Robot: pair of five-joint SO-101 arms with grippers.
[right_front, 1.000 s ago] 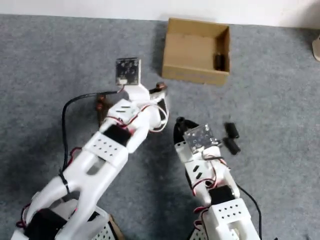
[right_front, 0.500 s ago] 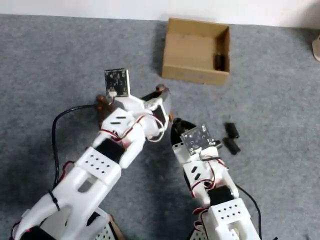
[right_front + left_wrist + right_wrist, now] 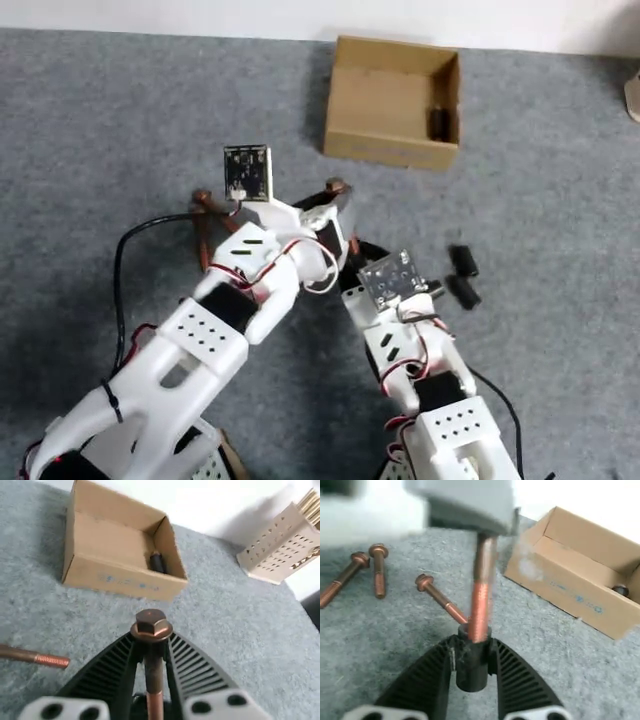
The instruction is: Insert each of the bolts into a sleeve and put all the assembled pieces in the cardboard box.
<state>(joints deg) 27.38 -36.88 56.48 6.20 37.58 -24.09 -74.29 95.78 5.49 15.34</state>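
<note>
Bolt tip at the sleeve's mouth, mid-frame below the cardboard box (image 3: 385,150).

Over the last second the left gripper (image 3: 151,639), clamped on a bolt (image 3: 154,680), has swung right to stand above the right gripper (image 3: 471,647), which is closed around an upright sleeve (image 3: 471,670). The threaded end now touches the sleeve's opening, so insertion looks begun but not finished. A dark piece (image 3: 438,122) lies by the box's right wall, and two loose sleeves (image 3: 462,276) wait right of centre.
</note>
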